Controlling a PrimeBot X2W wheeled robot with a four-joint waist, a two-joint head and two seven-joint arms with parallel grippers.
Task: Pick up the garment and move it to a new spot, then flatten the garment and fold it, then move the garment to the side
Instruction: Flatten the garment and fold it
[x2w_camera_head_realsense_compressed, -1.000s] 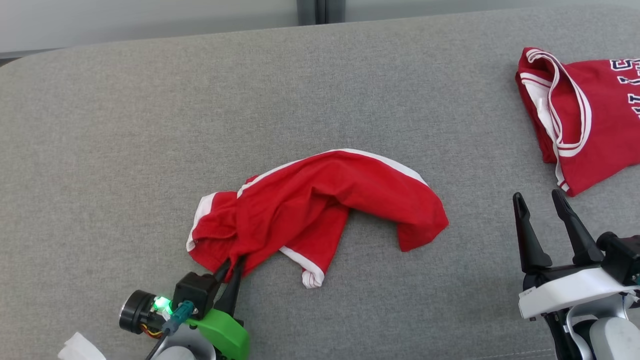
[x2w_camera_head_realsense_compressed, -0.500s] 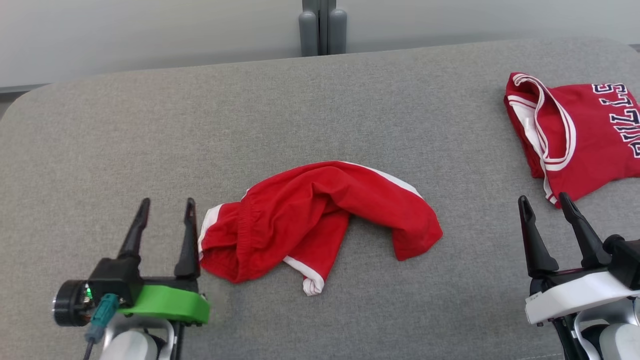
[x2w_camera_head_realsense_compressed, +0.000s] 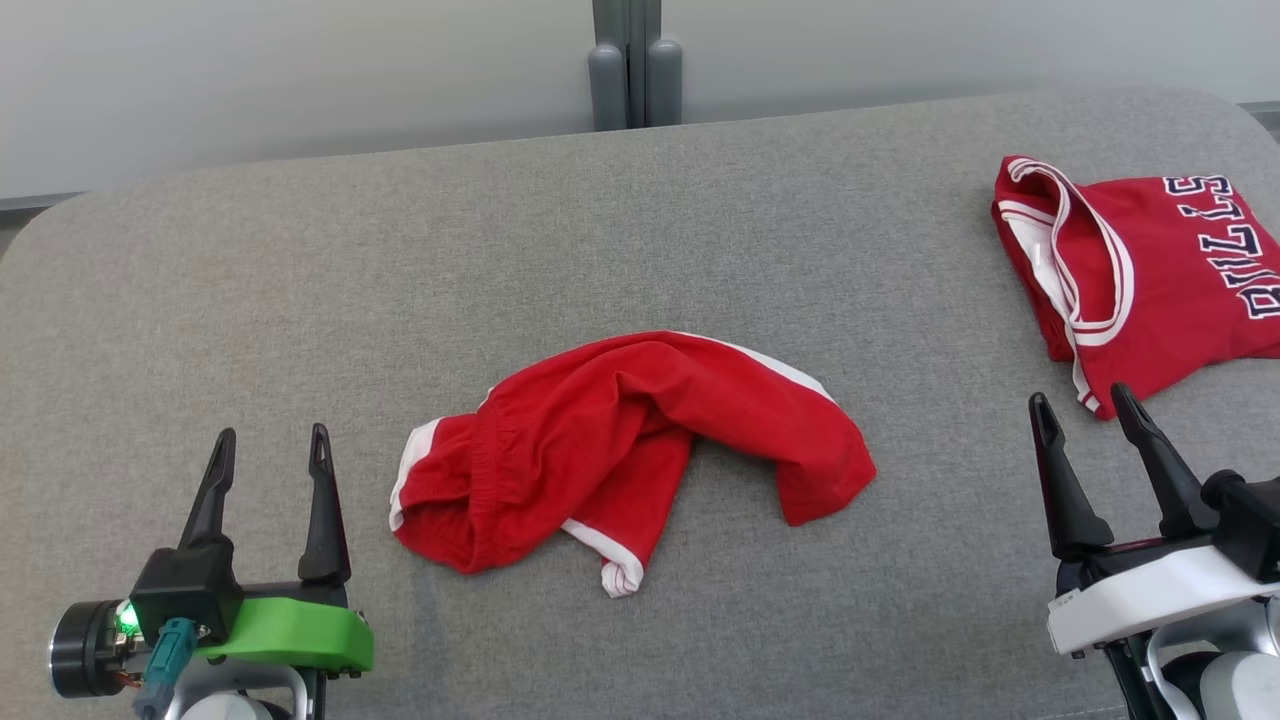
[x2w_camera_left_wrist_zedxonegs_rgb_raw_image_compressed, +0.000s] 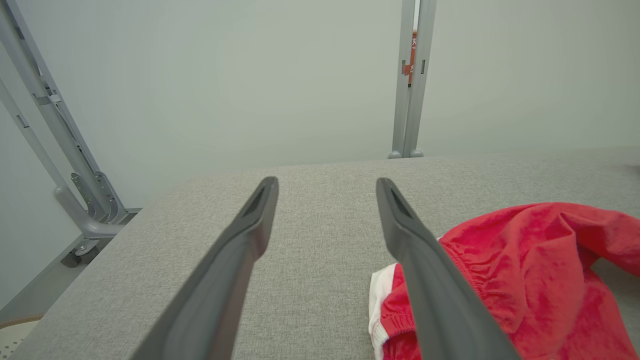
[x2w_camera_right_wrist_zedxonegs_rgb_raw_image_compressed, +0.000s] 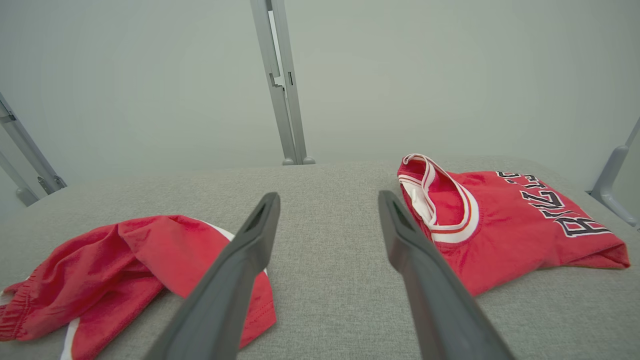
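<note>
A second ago the left gripper (x2w_camera_head_realsense_compressed: 274, 433) pinched the edge of the shorts (x2w_camera_head_realsense_compressed: 620, 440); now its fingers stand spread, clear to their left. The shorts lie crumpled in the middle of the table (x2w_camera_head_realsense_compressed: 700, 220). The right gripper (x2w_camera_head_realsense_compressed: 1079, 396) stays spread near the jersey (x2w_camera_head_realsense_compressed: 1150, 270).
</note>
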